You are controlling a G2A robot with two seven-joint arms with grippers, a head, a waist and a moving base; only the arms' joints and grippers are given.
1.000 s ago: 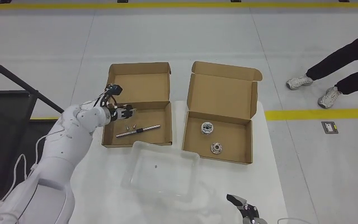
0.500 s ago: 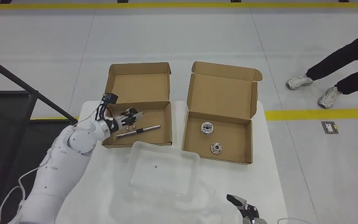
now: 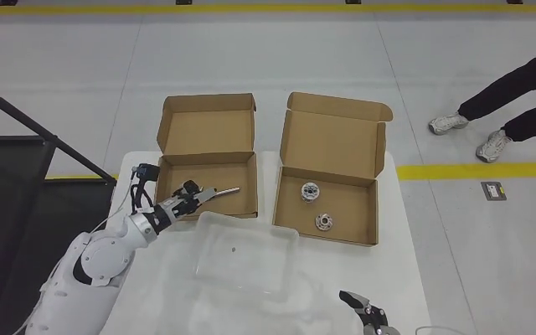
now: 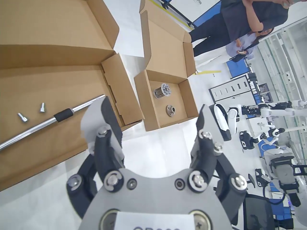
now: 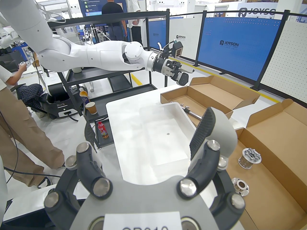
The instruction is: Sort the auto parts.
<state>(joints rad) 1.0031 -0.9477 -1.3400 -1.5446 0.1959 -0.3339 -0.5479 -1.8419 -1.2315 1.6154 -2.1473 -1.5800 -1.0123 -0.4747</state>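
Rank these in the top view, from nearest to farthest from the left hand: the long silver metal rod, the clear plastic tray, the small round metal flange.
1. Long silver metal rod, in the left cardboard box, right beside the left hand.
2. Clear plastic tray, just in front of that box.
3. Small round metal flange, in the right cardboard box.

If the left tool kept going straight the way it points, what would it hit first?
The side wall of the right cardboard box is framed between the left tool's open fingers in its wrist view. Depth is unclear, though, so I can't tell whether it would hit that wall, clip the left box's corner first or pass over both boxes.
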